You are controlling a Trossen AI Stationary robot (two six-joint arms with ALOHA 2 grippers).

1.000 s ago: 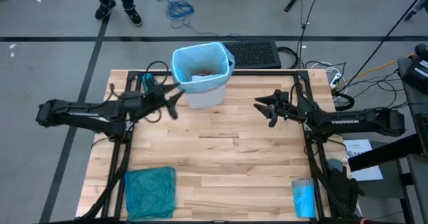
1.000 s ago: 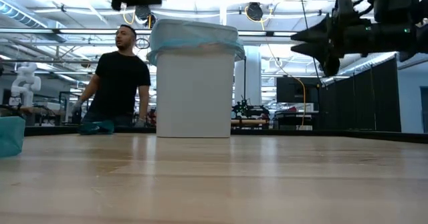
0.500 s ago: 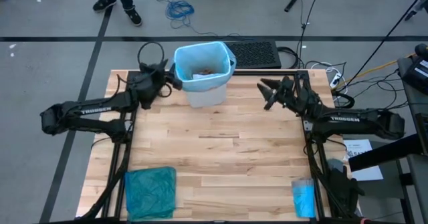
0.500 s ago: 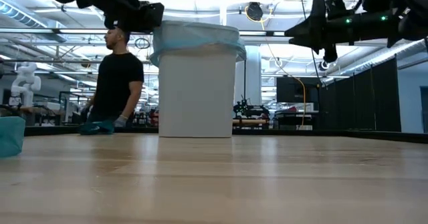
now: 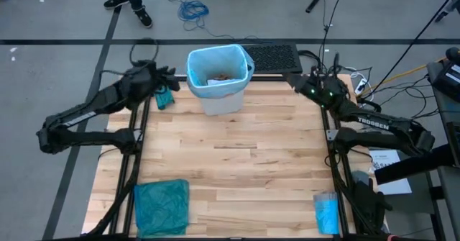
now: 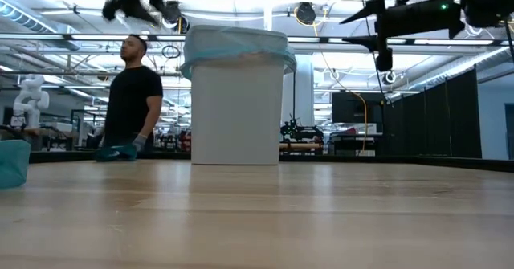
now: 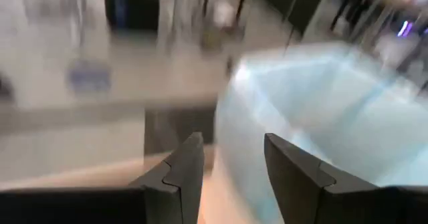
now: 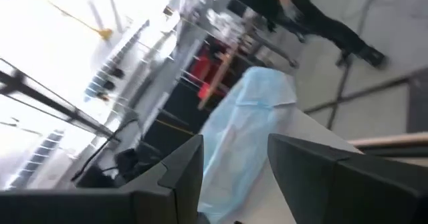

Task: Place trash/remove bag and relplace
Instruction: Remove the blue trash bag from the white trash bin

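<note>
- We see one white plastic bin (image 5: 219, 97) at 12 o'clock on the wooden table (image 5: 237, 162), lined with one thin sky-blue plastic liner bag (image 5: 198, 65) folded over its rim.
- Brown crumpled paper scraps (image 5: 219, 77) lie inside the bag; we cannot count them.
- The left gripper (image 5: 167, 74) hovers at 9 o'clock of the bin and the right gripper (image 5: 291, 79) at 3 o'clock; both have fingers spread and hold nothing.
- We judge that the bag removal comes next: each gripper should pinch the folded rim on its own side and lift evenly, so the scraps stay inside.
- We count one teal-green bag (image 5: 162, 206) at 7 o'clock and one bright-blue roll (image 5: 325, 212) at 5 o'clock.
</note>
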